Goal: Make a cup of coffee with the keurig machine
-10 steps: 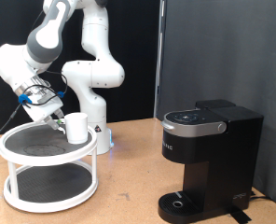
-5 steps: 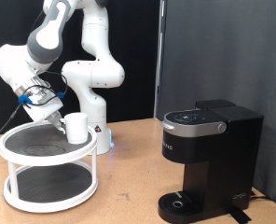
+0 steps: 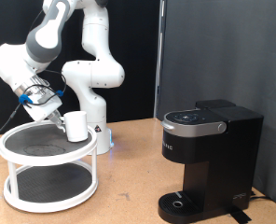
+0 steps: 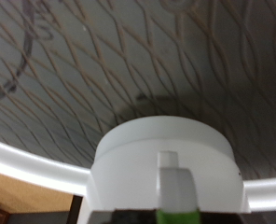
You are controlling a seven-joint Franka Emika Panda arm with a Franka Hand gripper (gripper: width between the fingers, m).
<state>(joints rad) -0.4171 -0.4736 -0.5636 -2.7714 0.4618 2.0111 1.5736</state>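
The gripper [image 3: 63,118] pinches the cup [image 3: 76,127] at the rack's [image 3: 17,193] top-tier edge, so pick-up looks underway; carrying it calls for clearing the rim toward the keurig [image 3: 208,161].

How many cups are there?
1. The white cup sits on the round rack's top shelf, at the end effector. None stands under the keurig machine.

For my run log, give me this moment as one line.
gripper: at cup | cup: on white two-tier rack top shelf | coffee machine: lid closed, tray bare
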